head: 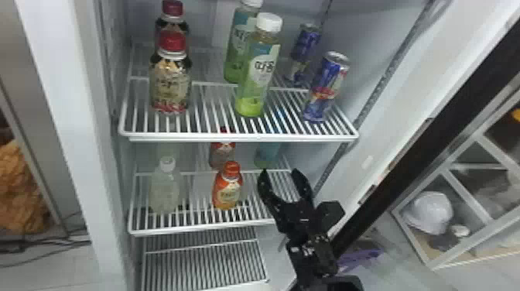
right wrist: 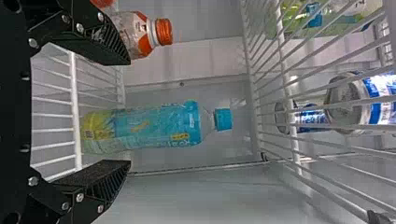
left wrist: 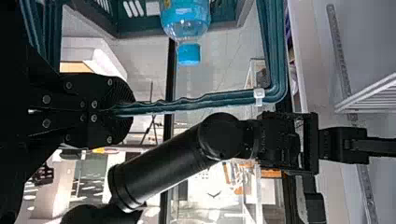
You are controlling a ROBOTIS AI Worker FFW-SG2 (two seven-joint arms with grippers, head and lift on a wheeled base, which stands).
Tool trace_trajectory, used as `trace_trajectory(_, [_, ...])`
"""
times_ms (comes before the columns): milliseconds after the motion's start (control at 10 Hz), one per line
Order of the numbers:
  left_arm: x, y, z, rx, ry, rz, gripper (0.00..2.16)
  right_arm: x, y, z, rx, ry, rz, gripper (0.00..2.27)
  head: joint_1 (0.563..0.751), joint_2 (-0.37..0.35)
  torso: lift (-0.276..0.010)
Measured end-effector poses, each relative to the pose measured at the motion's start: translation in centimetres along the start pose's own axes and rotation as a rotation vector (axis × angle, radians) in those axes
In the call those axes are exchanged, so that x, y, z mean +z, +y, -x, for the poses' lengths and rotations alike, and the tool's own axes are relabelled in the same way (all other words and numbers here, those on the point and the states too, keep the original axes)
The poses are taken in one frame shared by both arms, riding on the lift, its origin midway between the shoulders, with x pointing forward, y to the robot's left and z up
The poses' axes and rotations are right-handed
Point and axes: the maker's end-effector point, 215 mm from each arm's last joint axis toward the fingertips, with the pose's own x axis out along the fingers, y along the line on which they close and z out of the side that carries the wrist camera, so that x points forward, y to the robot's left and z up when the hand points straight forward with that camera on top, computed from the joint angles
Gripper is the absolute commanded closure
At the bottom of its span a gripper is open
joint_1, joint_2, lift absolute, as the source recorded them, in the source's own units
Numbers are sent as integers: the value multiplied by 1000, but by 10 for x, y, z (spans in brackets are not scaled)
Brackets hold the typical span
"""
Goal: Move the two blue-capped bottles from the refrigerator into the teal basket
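Blue-capped bottle (right wrist: 159, 126): upright in the refrigerator (head: 62, 77), towards the back of the middle shelf (head: 185, 230), farther in than the orange bottle (head: 227, 189); nothing has hold of it.
Second blue-capped bottle (left wrist: 186, 21): over by the teal basket (left wrist: 210, 101), and from where I stand it seems to be inside.
Right pincer (right wrist: 130, 112): spread wide, empty, facing the shelved bottle with a finger to either side of its line.
Left pincer (left wrist: 128, 109): closed on nothing.
Tally: one bottle looks delivered, one to go.
Left to do: reach in, grip it, bring it out past the shelf edge, set it in the basket.
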Motion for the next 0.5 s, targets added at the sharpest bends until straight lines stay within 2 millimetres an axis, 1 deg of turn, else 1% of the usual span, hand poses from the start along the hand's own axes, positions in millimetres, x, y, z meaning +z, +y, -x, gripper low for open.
trace_trajectory(300, [2,-1,-1,-4,0,-2,1184,7,0,-22,-29,-16,18,193,695,-350,-136])
trace_trajectory(500, [2,-2,-3,-8,2,-2,1184,7,2,-35,-36,-13,37,140,695,-350,-136])
